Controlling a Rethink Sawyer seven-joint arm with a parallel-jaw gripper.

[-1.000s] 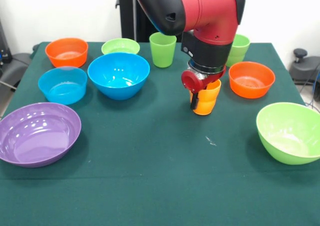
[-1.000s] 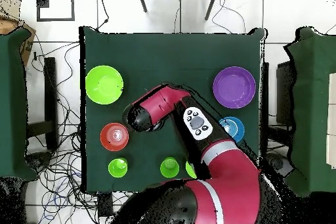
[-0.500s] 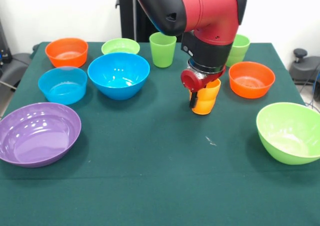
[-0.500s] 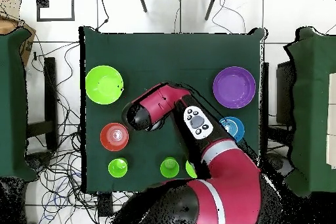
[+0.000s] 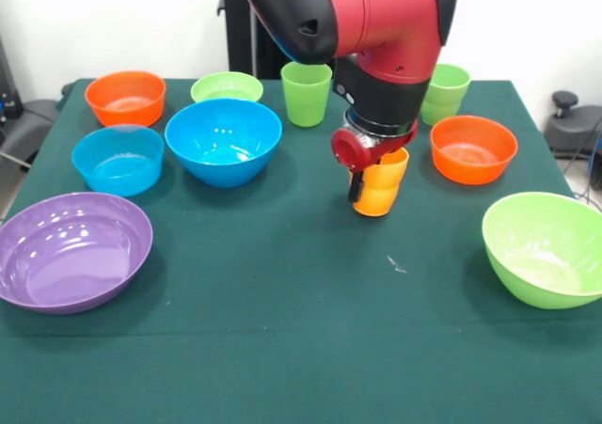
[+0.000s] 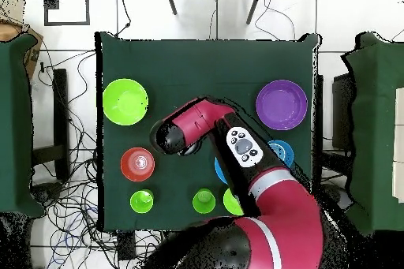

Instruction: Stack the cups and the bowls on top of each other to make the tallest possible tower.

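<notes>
My gripper (image 5: 372,185) is shut on an orange cup (image 5: 384,198) at mid-table and holds it low over the green cloth; one black finger (image 5: 356,189) shows on the cup's left side. In the overhead view the wrist (image 6: 172,137) hides the cup. Two green cups (image 5: 307,92) (image 5: 447,93) stand at the back. The bowls stand apart: blue (image 5: 223,140), light blue (image 5: 118,158), purple (image 5: 73,250), small lime (image 5: 227,87), orange (image 5: 125,97), orange (image 5: 473,149), large lime (image 5: 546,247). No tower stands.
The table (image 5: 301,349) is covered in dark green cloth. The overhead view shows the large lime bowl (image 6: 125,101), an orange bowl (image 6: 137,164), the green cups (image 6: 142,200) (image 6: 203,200) and the purple bowl (image 6: 282,104). Cables lie on the floor (image 6: 71,195).
My gripper has moved a little to the left in the front view, carrying the orange cup with it. The bowls and green cups have not moved.
</notes>
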